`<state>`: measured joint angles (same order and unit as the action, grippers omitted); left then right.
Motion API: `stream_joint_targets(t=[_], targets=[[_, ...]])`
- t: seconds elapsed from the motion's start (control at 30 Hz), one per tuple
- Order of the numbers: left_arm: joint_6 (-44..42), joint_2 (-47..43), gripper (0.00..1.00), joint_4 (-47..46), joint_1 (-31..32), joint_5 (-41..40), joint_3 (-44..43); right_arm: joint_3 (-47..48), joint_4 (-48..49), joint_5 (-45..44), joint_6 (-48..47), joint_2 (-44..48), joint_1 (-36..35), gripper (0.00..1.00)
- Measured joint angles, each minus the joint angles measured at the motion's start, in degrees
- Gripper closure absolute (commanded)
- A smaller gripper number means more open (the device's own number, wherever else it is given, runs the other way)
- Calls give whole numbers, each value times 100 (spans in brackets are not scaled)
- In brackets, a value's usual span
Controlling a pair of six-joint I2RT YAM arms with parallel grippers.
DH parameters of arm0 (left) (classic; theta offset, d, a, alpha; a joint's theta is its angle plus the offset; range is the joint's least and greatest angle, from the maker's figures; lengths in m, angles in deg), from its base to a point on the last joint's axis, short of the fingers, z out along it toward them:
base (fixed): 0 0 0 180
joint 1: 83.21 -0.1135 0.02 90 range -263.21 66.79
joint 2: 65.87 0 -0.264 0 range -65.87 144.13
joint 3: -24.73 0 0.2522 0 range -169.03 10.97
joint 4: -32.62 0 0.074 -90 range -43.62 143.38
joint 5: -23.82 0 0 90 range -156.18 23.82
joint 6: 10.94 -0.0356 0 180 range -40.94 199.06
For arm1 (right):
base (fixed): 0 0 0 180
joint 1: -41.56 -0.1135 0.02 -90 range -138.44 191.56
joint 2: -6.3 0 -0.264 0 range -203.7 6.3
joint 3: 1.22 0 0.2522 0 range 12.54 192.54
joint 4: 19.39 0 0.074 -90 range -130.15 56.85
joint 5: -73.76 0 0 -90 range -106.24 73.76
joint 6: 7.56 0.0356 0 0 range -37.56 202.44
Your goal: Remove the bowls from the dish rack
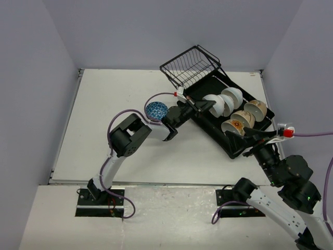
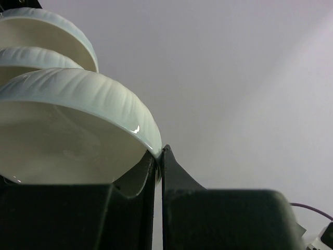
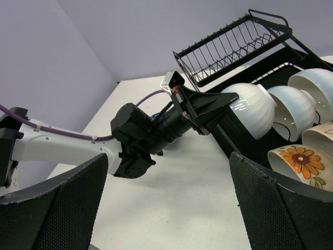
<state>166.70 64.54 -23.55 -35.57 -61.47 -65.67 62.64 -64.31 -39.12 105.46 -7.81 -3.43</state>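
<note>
The rack [image 1: 214, 133] is black, and so is its wire basket [image 1: 190, 63]. The white bowls [image 3: 255, 107] are plain and faintly ribbed. The flower bowl [image 3: 297, 159] is cream with orange-and-yellow blooms and green leaves. The rimmed bowl [image 1: 256, 108] is cream edged in brown. The blue bowl [image 1: 156, 110] carries a fine white pattern. The table [image 1: 104, 104] is white and the cables [image 1: 127, 112] are purple.

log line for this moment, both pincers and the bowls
left pincer: shut on white bowl rim in dish rack | right pincer: open, empty | blue bowl: on table
</note>
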Motion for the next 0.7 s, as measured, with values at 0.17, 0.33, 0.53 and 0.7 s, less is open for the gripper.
stream_joint_targets(t=[0.17, 0.33, 0.53, 0.7], targets=[[-59, -103, 100, 4, 0, 52, 63, 0, 0, 0, -4, 0, 0, 1], [-549, -483, 100, 166, 0, 219, 129, 0, 4, 0, -2, -7, 0, 1], [-1672, -1912, 100, 1036, 7, 162, 514, 0, 107, -2, 7, 0, 0, 1], [-2857, -3635, 100, 2887, 9, -579, 710, 0, 201, 4, 13, -9, 0, 1]])
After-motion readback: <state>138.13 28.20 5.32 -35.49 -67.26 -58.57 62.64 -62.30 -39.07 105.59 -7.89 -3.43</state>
